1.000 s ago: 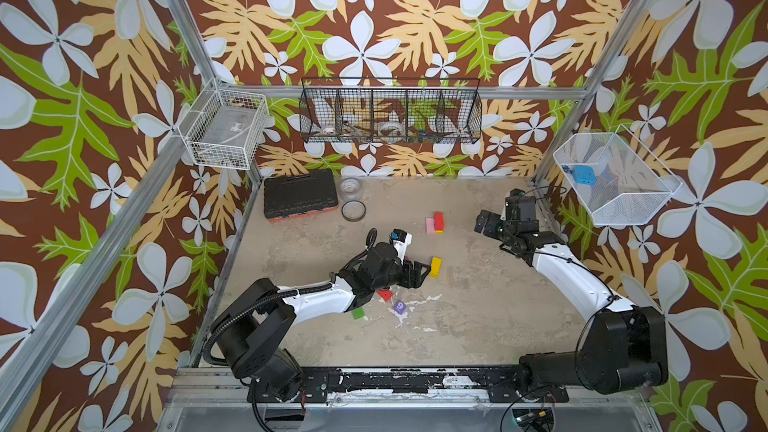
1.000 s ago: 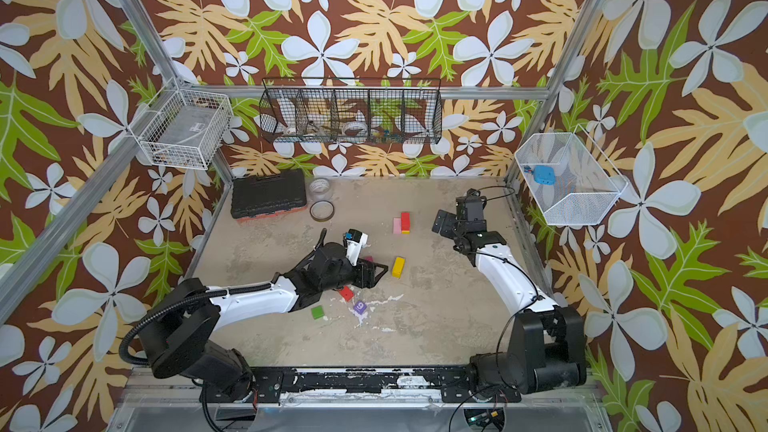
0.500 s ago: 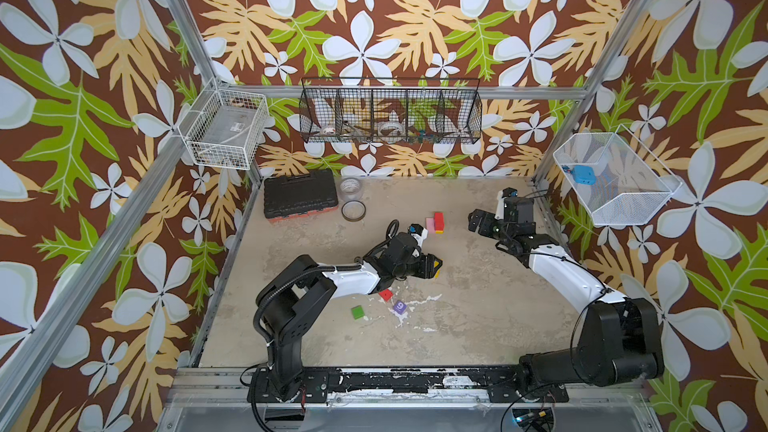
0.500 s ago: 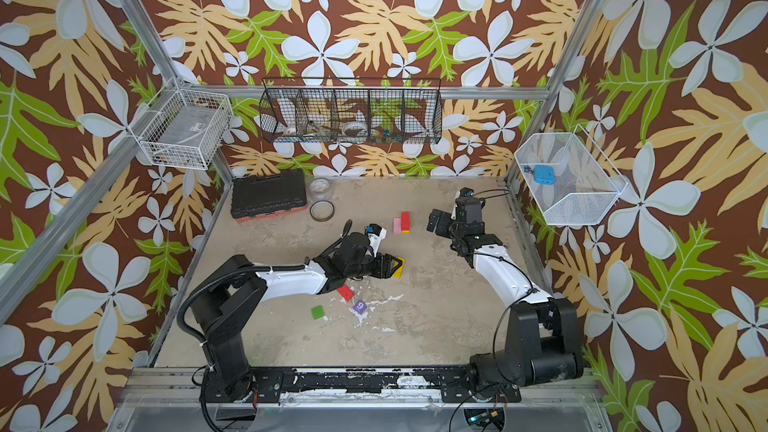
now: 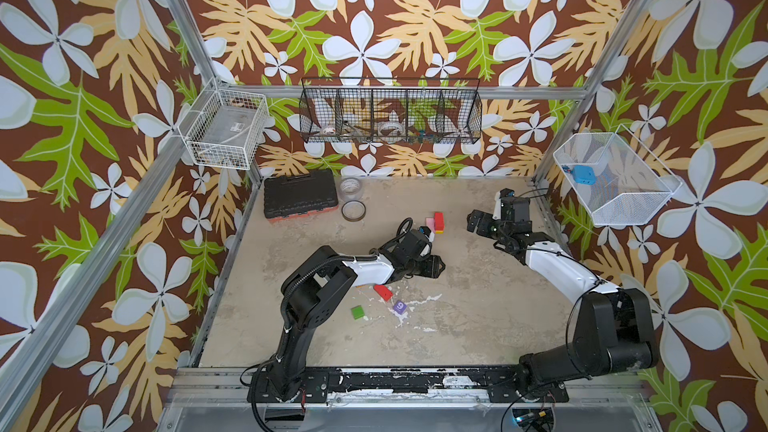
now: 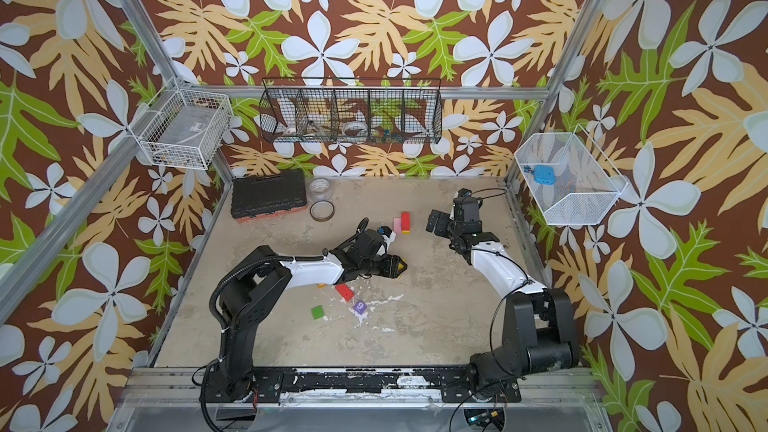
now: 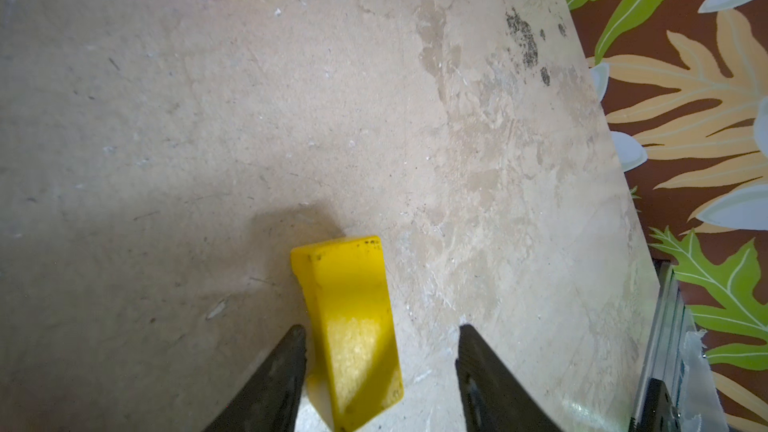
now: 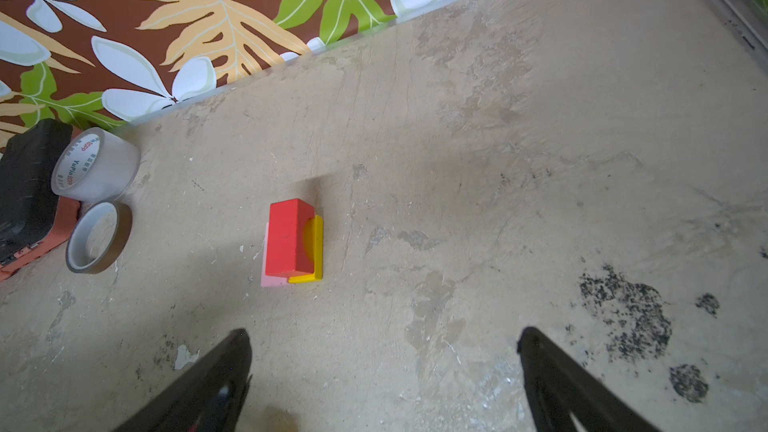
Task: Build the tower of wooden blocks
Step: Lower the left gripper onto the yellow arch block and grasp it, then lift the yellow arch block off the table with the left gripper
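Observation:
A small stack stands on the floor at the back, a red block (image 5: 438,220) (image 8: 286,238) on top of a pink one (image 5: 430,224) and a yellow one (image 8: 316,243). In the left wrist view a loose yellow block (image 7: 349,305) lies on the floor between the jaws of my left gripper (image 7: 380,330) (image 5: 432,265). It rests against one finger, with a gap to the other, so the gripper is open. My right gripper (image 5: 476,222) (image 8: 384,334) hangs open and empty just right of the stack. A red block (image 5: 383,291), a purple cube marked 9 (image 5: 399,306) and a green block (image 5: 357,312) lie nearer the front.
A black toolbox (image 5: 300,197) sits at the back left, with a clear tape roll (image 5: 350,189) and a brown tape ring (image 5: 353,210) beside it. Wire baskets (image 5: 390,114) hang on the walls above the floor. The left arm lies low across the middle.
My left arm has stretched to the right, bringing its jaws round the yellow block, and the jaws have narrowed. The right gripper has shifted slightly left towards the stack.

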`<state>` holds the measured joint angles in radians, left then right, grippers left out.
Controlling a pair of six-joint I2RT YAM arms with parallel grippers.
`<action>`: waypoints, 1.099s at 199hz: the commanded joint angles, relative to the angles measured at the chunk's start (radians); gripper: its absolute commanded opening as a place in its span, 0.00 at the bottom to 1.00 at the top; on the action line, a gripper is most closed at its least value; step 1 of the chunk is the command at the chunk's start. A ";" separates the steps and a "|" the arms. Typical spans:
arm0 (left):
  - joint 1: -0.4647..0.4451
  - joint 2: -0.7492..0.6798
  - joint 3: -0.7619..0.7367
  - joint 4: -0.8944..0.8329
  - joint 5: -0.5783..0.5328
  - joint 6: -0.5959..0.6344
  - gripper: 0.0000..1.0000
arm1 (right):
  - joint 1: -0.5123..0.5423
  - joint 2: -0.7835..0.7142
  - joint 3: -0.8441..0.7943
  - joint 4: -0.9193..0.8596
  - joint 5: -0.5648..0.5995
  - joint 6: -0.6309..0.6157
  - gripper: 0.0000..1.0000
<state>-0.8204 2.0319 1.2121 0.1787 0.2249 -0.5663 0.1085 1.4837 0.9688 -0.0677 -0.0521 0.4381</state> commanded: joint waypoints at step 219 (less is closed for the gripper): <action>0.057 0.096 0.027 0.119 0.301 -0.090 0.46 | 0.000 0.040 0.028 -0.003 -0.042 0.005 1.00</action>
<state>-0.7677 2.1231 1.2362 0.2695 0.5125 -0.6304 0.1078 1.5143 0.9848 -0.0757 -0.0826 0.4404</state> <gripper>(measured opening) 0.489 0.996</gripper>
